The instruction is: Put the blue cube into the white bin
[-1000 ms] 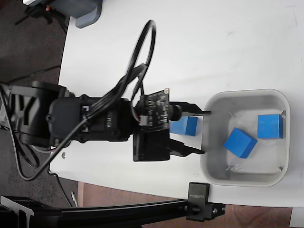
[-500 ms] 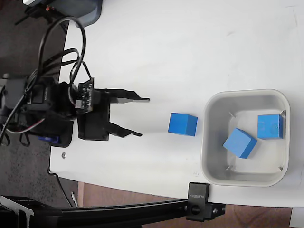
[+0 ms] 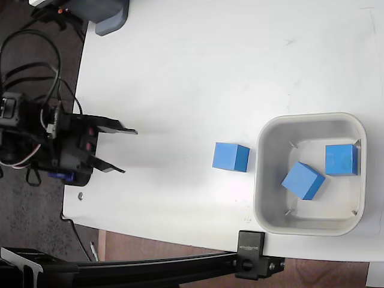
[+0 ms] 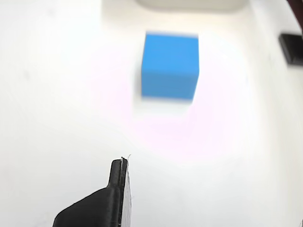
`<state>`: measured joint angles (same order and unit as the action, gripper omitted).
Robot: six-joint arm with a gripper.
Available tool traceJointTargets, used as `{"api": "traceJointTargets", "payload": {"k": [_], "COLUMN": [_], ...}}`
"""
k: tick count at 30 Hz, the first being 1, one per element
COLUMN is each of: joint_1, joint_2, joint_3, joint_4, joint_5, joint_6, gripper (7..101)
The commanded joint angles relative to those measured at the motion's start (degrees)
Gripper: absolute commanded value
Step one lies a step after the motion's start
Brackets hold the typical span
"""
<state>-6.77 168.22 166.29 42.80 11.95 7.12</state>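
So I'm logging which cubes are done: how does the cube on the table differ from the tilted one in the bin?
The table cube sits on the bare table just left of the bin, outside it; the tilted cube lies on the bin's floor. The table cube's edges run square to the bin's wall, while the tilted cube is turned cornerwise. Both are plain bright blue, look the same size, and neither is near the claw.

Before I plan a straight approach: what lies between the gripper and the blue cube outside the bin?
Nothing: only bare white table between gripper and small bright-blue cube, fixed view.
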Motion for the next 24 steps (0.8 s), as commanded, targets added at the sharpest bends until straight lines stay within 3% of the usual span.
{"api": "traceJointTargets", "payload": {"k": [1,12,24], "joint_1": [-2.2,-2.8,-2.4], "joint_2": [4.5,6.7,6.7], "joint_3": [1.1,5.3,5.3], "joint_4": [1.6,1.8,1.8], "joint_5": [4.4,7.0,5.6], "joint_6": [1.1,2.3,1.8], "gripper": [100.0,100.0,100.0]}}
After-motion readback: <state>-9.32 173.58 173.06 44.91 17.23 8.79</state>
